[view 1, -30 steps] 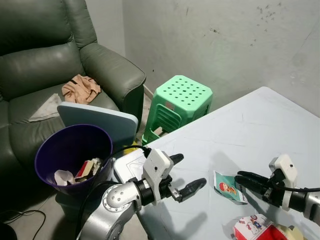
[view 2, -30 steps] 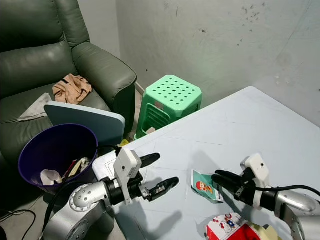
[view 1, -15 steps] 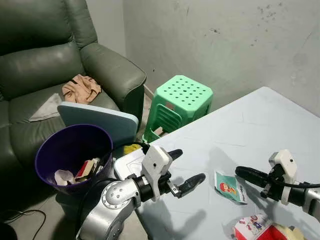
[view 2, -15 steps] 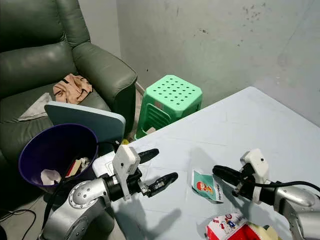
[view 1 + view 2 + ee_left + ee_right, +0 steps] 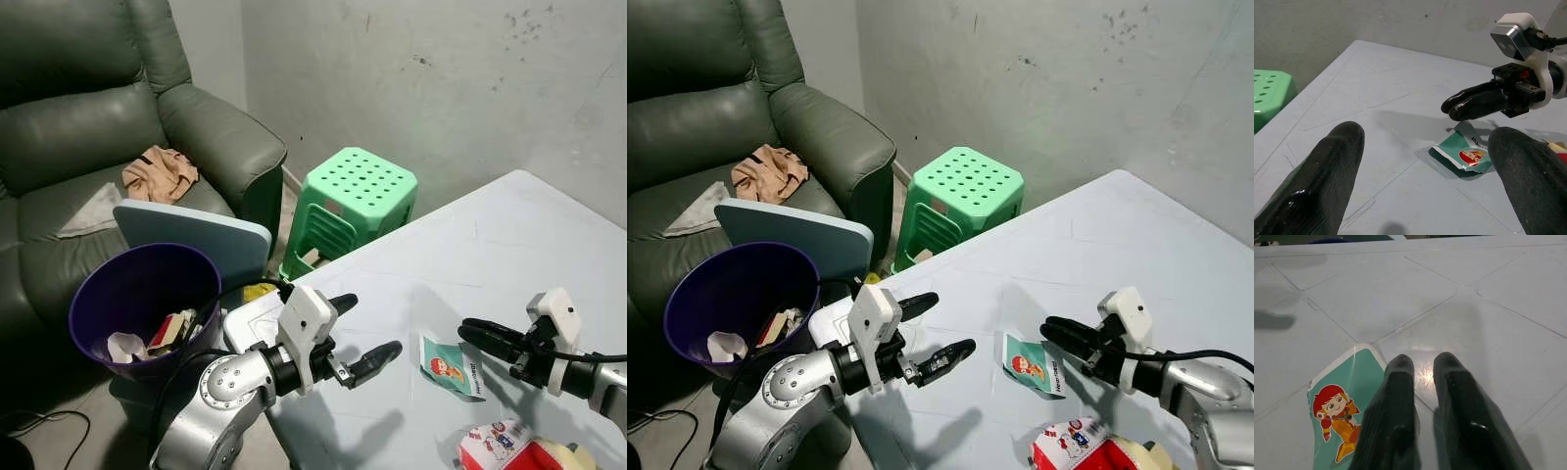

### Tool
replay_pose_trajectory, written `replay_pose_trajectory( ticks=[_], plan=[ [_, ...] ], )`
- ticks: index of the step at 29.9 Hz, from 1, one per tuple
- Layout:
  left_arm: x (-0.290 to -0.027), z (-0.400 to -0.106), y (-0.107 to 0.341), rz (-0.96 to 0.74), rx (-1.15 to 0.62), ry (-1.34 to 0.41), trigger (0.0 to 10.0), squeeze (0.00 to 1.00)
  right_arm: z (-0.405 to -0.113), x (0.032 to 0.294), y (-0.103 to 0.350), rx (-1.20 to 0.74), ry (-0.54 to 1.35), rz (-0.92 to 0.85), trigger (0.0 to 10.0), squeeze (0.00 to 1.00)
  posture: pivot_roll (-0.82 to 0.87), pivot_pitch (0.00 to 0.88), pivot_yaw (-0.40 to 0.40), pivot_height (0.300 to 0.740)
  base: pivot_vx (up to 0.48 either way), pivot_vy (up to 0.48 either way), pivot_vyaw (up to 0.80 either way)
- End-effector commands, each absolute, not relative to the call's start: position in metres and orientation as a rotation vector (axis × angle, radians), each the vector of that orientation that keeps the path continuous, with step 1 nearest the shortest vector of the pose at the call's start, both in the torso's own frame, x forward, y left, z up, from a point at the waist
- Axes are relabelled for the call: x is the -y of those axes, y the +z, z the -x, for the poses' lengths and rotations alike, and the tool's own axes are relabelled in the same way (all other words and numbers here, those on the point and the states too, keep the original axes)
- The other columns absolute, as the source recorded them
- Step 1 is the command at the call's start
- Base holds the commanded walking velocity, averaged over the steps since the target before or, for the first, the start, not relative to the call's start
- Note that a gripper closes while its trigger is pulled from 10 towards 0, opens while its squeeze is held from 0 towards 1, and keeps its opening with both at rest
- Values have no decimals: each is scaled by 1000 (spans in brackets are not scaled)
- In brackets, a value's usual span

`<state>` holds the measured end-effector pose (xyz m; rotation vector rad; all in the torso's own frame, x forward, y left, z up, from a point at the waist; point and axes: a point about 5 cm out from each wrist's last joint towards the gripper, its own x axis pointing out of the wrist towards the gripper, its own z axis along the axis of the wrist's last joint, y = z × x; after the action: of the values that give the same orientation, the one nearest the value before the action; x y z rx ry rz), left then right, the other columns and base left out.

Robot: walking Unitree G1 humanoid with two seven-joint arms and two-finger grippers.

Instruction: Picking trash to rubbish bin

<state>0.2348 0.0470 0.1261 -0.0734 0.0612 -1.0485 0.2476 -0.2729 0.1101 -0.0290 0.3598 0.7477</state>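
Teal wrapper lies ungrasped on my desk; right tool, nearly pressed together, has edged away, left tool spread.

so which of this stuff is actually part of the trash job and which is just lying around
Part of the job:
- teal wrapper on the table
- red and white packet at the table's near edge
- purple bin, trash already inside
- right gripper, beside the wrapper
- left gripper, open

Just lying about:
- green stool
- armchair with tan cloth
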Motion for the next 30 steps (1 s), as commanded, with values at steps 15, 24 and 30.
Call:
replay_pose_trajectory(
  ticks=[15,24,30],
  plan=[
    [-44,-235,128,67,-49,-1056,10000,0,-244,284,113,-400,756,70,10000,0,-139,86,-94,740,0,0,0],
    [-44,-235,128,68,-49,-1054,10000,0,-238,284,107,-450,787,70,10000,0,-139,89,-94,740,0,0,0],
    [-45,-235,128,68,-48,-1054,10000,0,-233,283,103,-485,816,63,10000,0,-140,92,-94,740,0,0,0]
  ],
)
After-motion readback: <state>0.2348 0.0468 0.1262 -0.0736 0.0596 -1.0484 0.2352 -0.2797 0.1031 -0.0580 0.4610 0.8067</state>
